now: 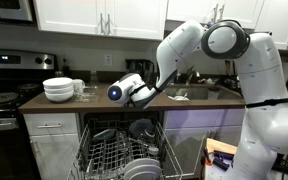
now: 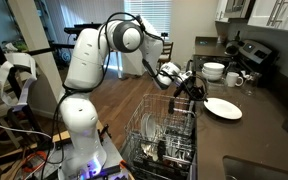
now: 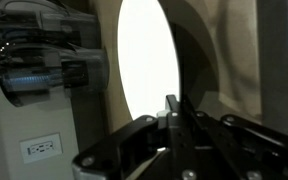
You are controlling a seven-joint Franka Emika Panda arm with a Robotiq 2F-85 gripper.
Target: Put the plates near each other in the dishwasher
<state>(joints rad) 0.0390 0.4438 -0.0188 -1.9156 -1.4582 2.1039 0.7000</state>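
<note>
The white arm (image 1: 256,95) takes up most of both exterior views, bent at the elbow and reaching out over the kitchen run with the tool (image 2: 195,91) at its end. Directly below the tool stands the dishwasher (image 1: 112,152), its door down and its grey wire racks pulled out into the open. Level with the tool and just past it runs the dark tabletop (image 2: 271,122); further along that surface, well beyond the tool, sits the black-and-steel stove (image 1: 0,98).

In the rack beneath the tool stand some pale dishes (image 1: 139,169) (too small here to say whether they are plates). On the tabletop, beyond the tool toward the stove, is a stack of deep white bowls (image 1: 59,89), with a small white cup (image 2: 235,79) beside it.

The plate (image 2: 222,108) is at the tool's tip, on the side away from the arm, tilted and low over the tabletop next to the open dishwasher, not in a rack. In the wrist view it fills the middle as a bright white oval standing on edge, and the tool's two dark fingers (image 3: 172,108) are pressed together on its lower rim: the tool is clenched, grasping the plate. Off to one side of the tool in that view, a wall socket (image 3: 41,147) shows on a pale panel.
</note>
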